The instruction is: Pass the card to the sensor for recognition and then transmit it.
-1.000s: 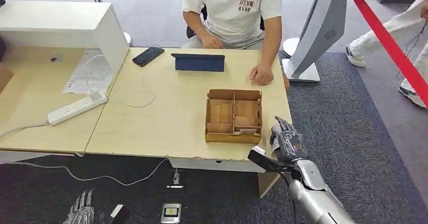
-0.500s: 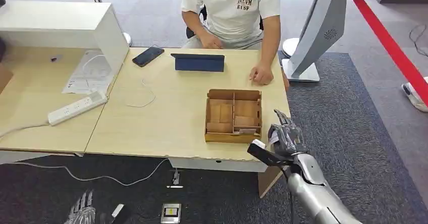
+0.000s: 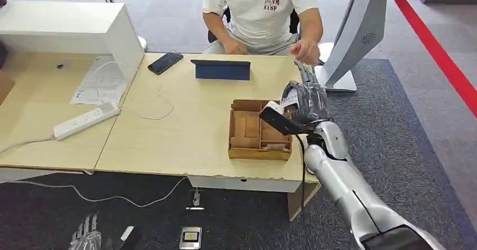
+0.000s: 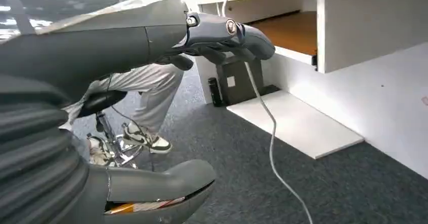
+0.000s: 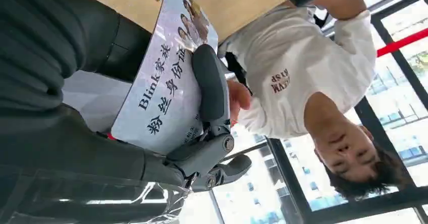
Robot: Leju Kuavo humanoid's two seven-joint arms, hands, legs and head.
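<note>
Right wrist view: right robot hand (image 5: 202, 133) pinches card (image 5: 166, 88) between thumb and fingers; slip risk over box (image 3: 260, 129) before person's hand (image 3: 306, 50) takes it.

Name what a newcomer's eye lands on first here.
The right hand, raised above the wooden tray, grips a printed card. Across the table sits a person with one hand lifted beside a tilted blue tablet.
</note>
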